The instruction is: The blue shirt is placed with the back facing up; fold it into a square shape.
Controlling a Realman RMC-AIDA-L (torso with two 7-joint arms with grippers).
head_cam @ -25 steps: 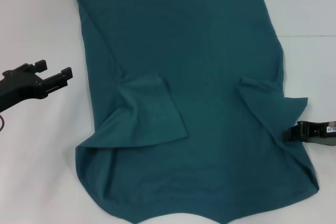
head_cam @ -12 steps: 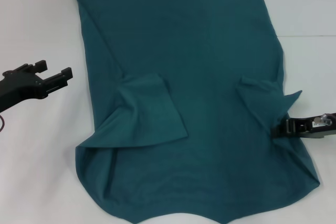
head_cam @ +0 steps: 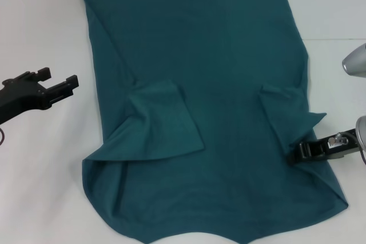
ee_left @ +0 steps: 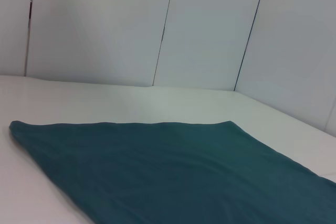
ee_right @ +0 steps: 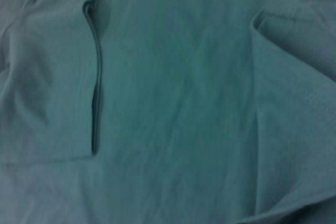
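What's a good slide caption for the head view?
Blue shirt on white table, both sleeves folded inward; right gripper at right sleeve, left gripper open beside the shirt.

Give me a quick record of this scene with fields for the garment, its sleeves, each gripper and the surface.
garment: dark teal-blue knit short-sleeved shirt, spread flat
sleeves: left sleeve and right sleeve both folded inward onto the body
left gripper: open, over bare table beside the shirt's left edge, holding nothing
right gripper: at the right sleeve's edge
surface: white table
fold stage: sides partly in, not yet square
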